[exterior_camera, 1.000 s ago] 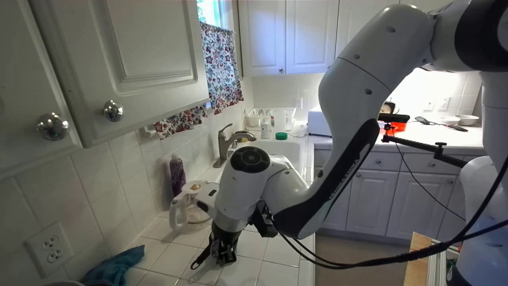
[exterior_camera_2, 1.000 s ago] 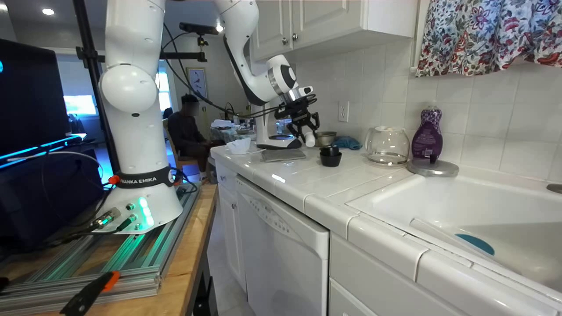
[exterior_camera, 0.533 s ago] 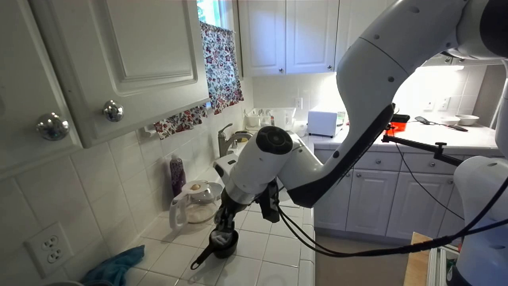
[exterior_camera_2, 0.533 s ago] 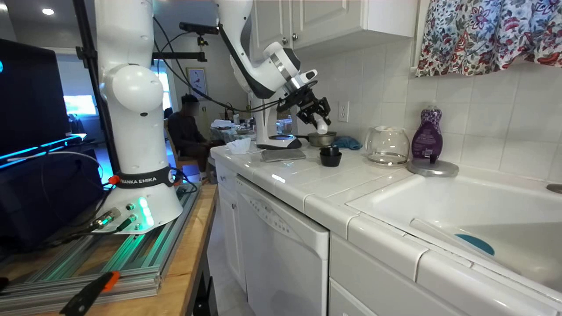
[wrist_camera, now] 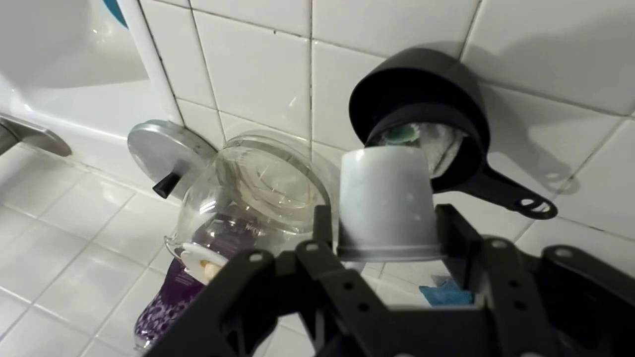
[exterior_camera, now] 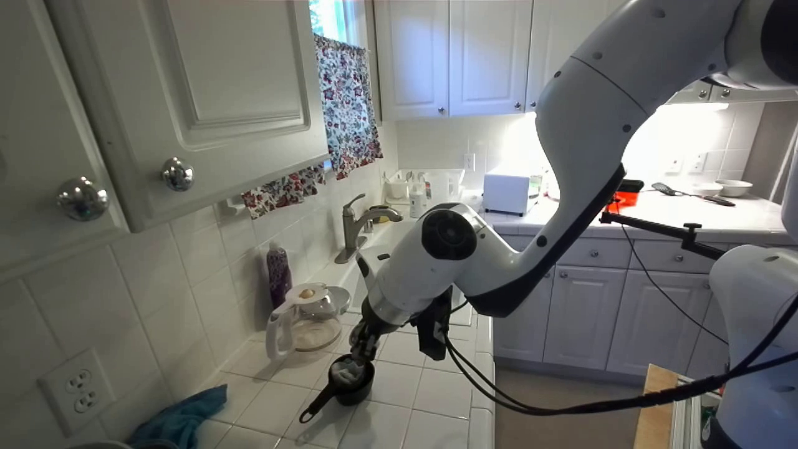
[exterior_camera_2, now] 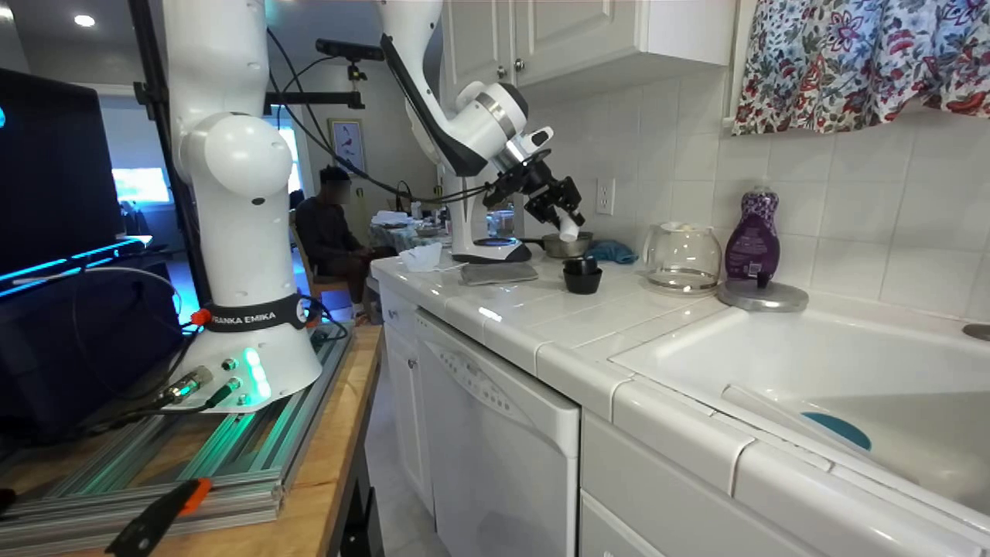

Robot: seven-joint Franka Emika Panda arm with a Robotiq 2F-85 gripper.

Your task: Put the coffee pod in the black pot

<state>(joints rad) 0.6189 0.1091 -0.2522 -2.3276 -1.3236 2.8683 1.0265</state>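
Gripping the coffee pod [wrist_camera: 387, 193] above the counter [exterior_camera_2: 553, 325], apart from the black pot [exterior_camera_2: 582, 281]

The gripper [wrist_camera: 384, 233] is closed with the white pod between its fingers, the narrower end jutting past the tips. In both exterior views the pot stands between the counter's front and back edges, its handle [exterior_camera: 322, 401] pointing toward the back edge and away from the sink [exterior_camera_2: 812, 340]; pale and green contents [wrist_camera: 439, 146] show inside. Along the back edge, nearer the sink, stand a glass carafe [exterior_camera_2: 681, 259] and a purple bottle [exterior_camera_2: 752, 240].
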